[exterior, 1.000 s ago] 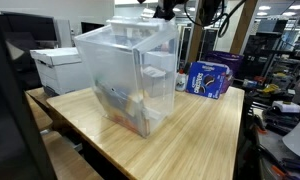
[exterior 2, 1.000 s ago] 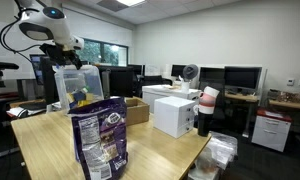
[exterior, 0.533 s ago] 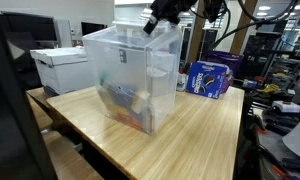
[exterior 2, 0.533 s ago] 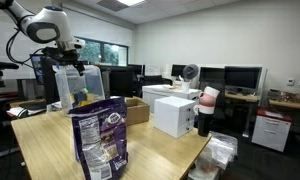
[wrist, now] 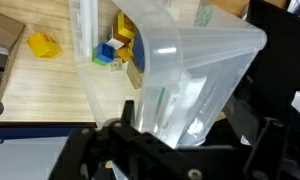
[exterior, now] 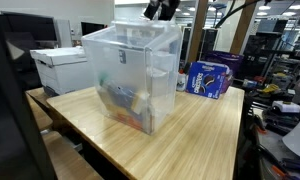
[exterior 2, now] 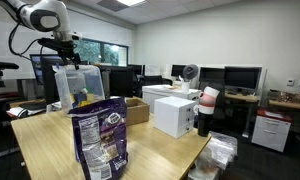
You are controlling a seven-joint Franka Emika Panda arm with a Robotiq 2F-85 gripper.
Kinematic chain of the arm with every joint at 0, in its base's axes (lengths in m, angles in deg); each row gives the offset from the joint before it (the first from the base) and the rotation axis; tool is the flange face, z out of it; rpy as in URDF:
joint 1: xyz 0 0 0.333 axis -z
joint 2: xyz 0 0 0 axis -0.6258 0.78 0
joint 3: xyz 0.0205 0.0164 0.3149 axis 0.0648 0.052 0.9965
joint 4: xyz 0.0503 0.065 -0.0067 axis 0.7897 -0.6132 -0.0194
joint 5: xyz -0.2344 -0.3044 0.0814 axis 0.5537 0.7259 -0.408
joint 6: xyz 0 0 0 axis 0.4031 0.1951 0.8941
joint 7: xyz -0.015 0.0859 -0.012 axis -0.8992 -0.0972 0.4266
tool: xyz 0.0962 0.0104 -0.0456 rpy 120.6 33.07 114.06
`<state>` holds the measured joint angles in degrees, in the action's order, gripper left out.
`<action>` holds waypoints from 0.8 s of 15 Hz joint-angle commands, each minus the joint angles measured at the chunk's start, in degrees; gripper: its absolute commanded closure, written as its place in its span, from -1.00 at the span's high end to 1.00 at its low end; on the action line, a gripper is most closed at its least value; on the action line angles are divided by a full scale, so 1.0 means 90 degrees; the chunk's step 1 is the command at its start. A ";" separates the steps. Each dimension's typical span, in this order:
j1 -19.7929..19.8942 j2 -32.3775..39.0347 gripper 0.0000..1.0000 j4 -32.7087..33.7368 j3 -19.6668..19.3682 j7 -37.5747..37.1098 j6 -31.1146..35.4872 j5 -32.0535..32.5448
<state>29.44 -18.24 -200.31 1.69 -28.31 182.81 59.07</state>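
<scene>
Clear plastic bin point(exterior: 135, 75), open top, standing upright on wood table point(exterior: 205, 130); colourful small items point(exterior: 125, 100) piled at its bottom.

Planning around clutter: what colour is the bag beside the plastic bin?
The bag is purple, clearest in an exterior view.

The arm point(exterior 2: 42, 15) is seen raised and bent at the elbow, with the wrist turned downward. The hand point(exterior: 158, 10) is carried high in both exterior views, pointed down at a slant. In the wrist view its two dark fingers point(wrist: 123, 118) are shown at the lower edge, spread wide apart.
</scene>
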 commanded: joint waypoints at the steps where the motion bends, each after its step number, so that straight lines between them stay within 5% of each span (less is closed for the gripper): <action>1: -0.0147 0.0031 1.00 0.0252 -0.0105 -0.0377 -0.0455 0.0418; 12: -0.0142 0.0154 1.00 0.0984 0.0078 -0.1232 -0.1464 0.1847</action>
<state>28.68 -17.74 -193.47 2.15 -37.00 171.77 73.41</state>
